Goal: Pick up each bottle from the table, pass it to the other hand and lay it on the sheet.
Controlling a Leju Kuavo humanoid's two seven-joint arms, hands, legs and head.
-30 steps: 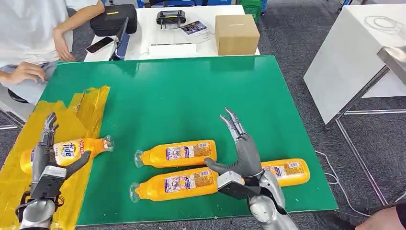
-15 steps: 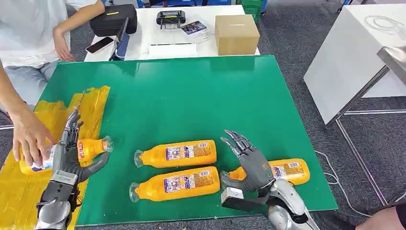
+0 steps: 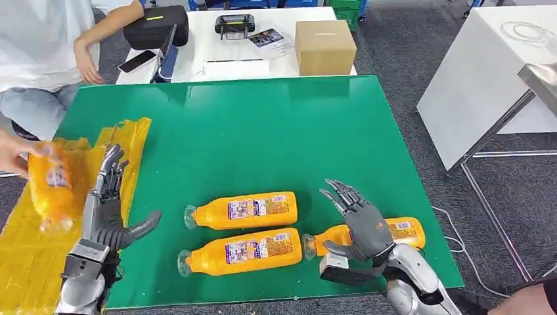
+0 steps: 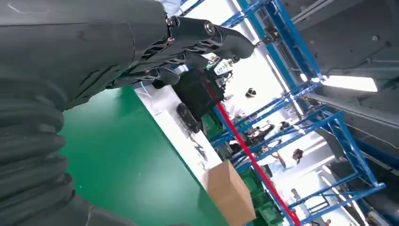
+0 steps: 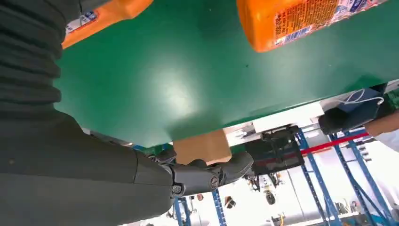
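Three orange bottles lie on the green table [image 3: 263, 131]: one in the middle [image 3: 243, 210], one in front of it [image 3: 243, 251], and one at the right [image 3: 401, 233]. My right hand [image 3: 362, 226] hovers over the right bottle's middle, fingers spread, holding nothing. In the right wrist view its fingers [image 5: 207, 174] stretch out straight, with a bottle [image 5: 301, 19] beside them. My left hand [image 3: 108, 207] stands open at the edge of the yellow sheet [image 3: 26, 256]. A person's hand [image 3: 13, 154] holds a fourth, blurred bottle [image 3: 49, 184] up above the sheet.
A person [image 3: 39, 46] sits at the back left. On the white table behind are a cardboard box [image 3: 324, 46], a black bag [image 3: 156, 26] and a phone [image 3: 136, 61]. Another white table [image 3: 479, 72] stands to the right across a gap of floor.
The person's hand came in, took the bottle off the sheet and lifted it. My left hand stayed open and moved forward. My right hand shifted right over the rightmost bottle's middle.
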